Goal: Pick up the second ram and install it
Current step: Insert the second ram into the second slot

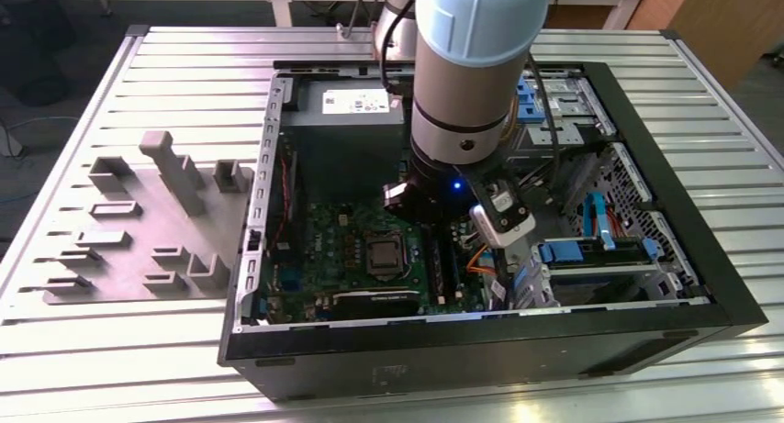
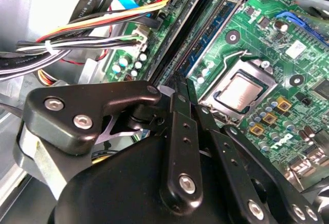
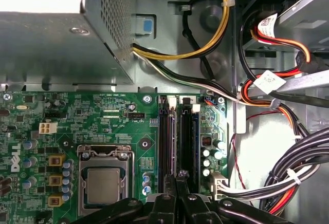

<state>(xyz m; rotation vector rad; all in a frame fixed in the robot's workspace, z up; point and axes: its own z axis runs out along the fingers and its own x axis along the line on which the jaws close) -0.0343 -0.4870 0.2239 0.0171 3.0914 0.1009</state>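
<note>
Slatted metal surface (image 1: 110, 83) carries an open case (image 1: 722, 304), and the arm (image 1: 472, 65) reaches down into it over the motherboard (image 3: 77, 116). In both wrist views the fingers (image 3: 165, 203) are together, tips touching, with nothing visibly clamped between them. They sit over the middle of the memory slots (image 3: 165, 131), beside the processor socket (image 3: 103, 180). A long, blue-edged strip (image 3: 196, 131) stands on edge in the slot row just ahead of the tips. I take it to be the ram, already in its slot, though edge-on I cannot be sure. Its long axis runs straight past the fingertips toward the power supply (image 3: 51, 44). The fingers line up with that axis, near the strip's middle rather than an end.
</note>
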